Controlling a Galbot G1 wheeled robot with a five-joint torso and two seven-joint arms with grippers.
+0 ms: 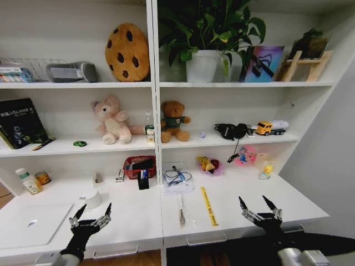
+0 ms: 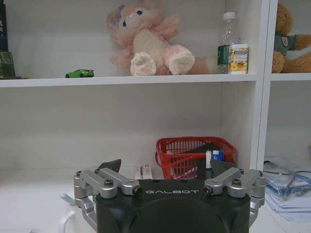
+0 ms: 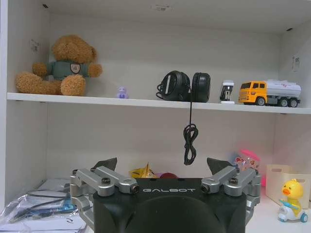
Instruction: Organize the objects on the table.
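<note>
The long white table (image 1: 233, 194) holds a thin silver laptop (image 1: 33, 224), shut, at its near left corner. My left gripper (image 1: 93, 213) hovers open just right of the laptop, near a small white cup (image 1: 91, 198); the left wrist view has this gripper (image 2: 165, 165) facing a red basket (image 2: 194, 155). My right gripper (image 1: 259, 206) is open over the near right part of the table, with nothing between its fingers (image 3: 162, 164). A yellow ruler (image 1: 208, 205) and a bagged metal tool (image 1: 181, 210) lie mid-table. A small green item (image 1: 80, 143) sits on the shelf.
A red basket (image 1: 138, 165), a black pen holder (image 1: 143, 182), papers (image 1: 177, 180), a pink bowl (image 1: 209, 165) and small toys (image 1: 266, 169) line the back of the table. Bottles (image 1: 28, 182) stand at far left. Plush toys (image 1: 113, 122) and headphones (image 1: 233, 131) fill the shelf above.
</note>
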